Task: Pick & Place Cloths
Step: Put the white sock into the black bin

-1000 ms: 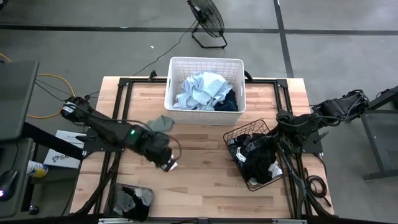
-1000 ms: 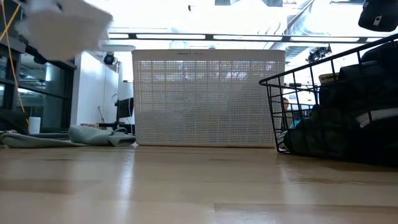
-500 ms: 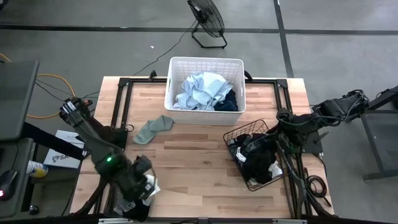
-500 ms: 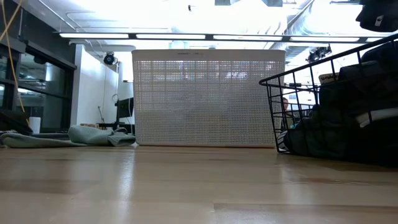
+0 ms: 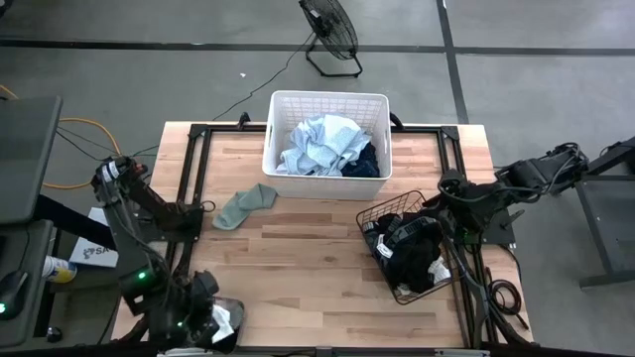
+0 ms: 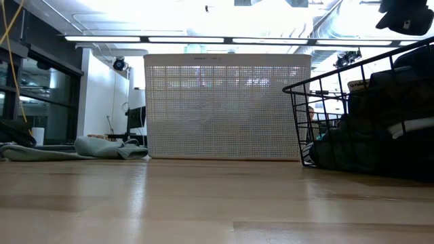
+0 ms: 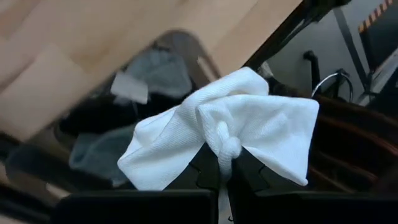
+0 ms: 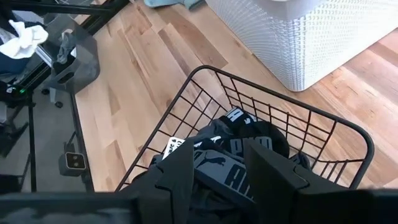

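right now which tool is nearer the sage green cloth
Left. The left tool is at the table's near-left corner, closer to the sage green cloth; the right tool hangs over the wire basket.

Soft knit white cloth (image 7: pixel 224 134), black wire basket (image 8: pixel 273 118), perforated plastic basket (image 5: pixel 327 104), smooth wooden table (image 5: pixel 308 258).

1. We see the laundry basket (image 5: pixel 328 145) at the table's (image 5: pixel 308 268) far edge, midway across, with a heap of cloths (image 5: pixel 319 145) in it.
2. Just left of it and a little nearer — one cloth (image 5: pixel 244 205) lies flat on the table.
3. The wire basket (image 5: pixel 409 246) stands at the right, nearer than the laundry basket, with garments (image 5: pixel 413 260) in it.
4. At the near left corner sits a small bin (image 5: pixel 220 319) — the left gripper (image 5: pixel 210 323) is over it with a cloth (image 7: pixel 224 132).
5. The right gripper (image 8: pixel 219 163) hangs over the wire basket.
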`<state>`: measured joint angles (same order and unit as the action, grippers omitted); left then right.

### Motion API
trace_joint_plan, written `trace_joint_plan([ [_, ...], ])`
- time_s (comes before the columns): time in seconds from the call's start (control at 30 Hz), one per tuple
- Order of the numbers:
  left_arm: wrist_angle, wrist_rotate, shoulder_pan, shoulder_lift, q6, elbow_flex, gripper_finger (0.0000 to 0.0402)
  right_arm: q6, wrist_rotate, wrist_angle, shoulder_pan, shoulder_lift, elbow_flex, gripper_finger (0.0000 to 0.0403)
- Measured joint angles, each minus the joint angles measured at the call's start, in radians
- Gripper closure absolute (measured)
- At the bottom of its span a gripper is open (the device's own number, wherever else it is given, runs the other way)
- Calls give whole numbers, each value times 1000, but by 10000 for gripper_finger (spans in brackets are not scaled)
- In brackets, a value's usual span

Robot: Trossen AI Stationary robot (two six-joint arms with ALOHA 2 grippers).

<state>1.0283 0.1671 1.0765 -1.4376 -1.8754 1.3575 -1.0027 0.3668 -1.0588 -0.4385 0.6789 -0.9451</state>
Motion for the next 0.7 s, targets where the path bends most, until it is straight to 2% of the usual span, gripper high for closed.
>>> trace_joint_plan([
  [0.17, 2, -14, 63, -25, -136, 0, 398, 0, 1, 0, 0, 28, 0, 269],
  [0.4, 34, -22, 98, -139, -338, 0, 398, -26, -10, 1, 0, 90, 0, 269],
  [0.6, 34, -23, 95, -245, -393, 0, 392, -26, -48, 1, 0, 137, 0, 269],
  [0.7, 56, -54, 95, -292, -417, 0, 392, -26, -62, 3, 0, 149, 0, 269],
])
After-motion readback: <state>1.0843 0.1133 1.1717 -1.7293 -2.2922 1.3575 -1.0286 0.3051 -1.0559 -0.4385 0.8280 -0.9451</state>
